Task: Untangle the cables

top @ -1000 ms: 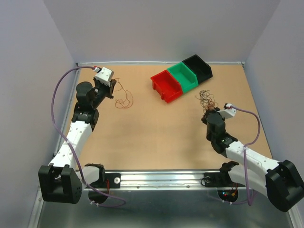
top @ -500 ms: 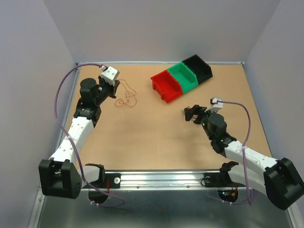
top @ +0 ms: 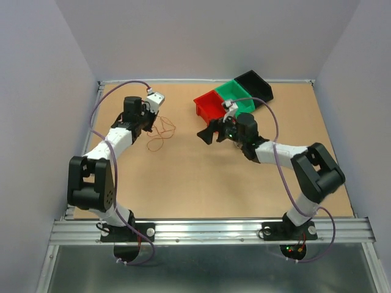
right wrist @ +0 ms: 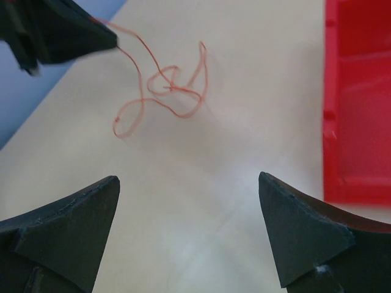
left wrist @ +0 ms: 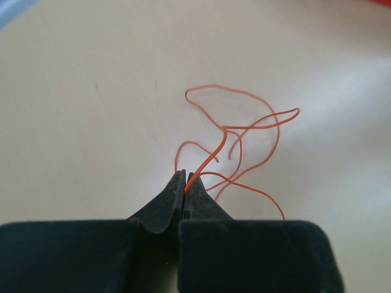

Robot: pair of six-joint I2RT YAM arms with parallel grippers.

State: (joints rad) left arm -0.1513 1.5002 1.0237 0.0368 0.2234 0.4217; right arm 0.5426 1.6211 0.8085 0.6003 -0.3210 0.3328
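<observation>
The cables that show are a small bundle, partly hidden under my right arm, and one thin red-orange wire [top: 160, 130], looped loosely on the tan table left of centre. My left gripper [top: 149, 122] is shut on one end of it; in the left wrist view the strand [left wrist: 244, 131] runs out from between the closed tips of the left gripper [left wrist: 184, 183]. My right gripper [top: 209, 131] stands wide open to the right of the wire, nothing between its fingers. From the right wrist view the wire [right wrist: 168, 91] lies ahead of the open right gripper [right wrist: 188, 178], with the left gripper's fingers [right wrist: 67, 30] at the top left. No black or green wires show.
A red bin [top: 214, 108], a green bin [top: 239, 97] and a black bin [top: 256, 85] stand in a row at the back right, the red one [right wrist: 360, 104] close to my right gripper. Pale walls enclose the table [top: 201, 183]. Lilac cables loop along both arms.
My right arm has swung left from the table's right side to the middle and its jaws have opened. My left gripper has moved down, still holding the red-orange wire.
</observation>
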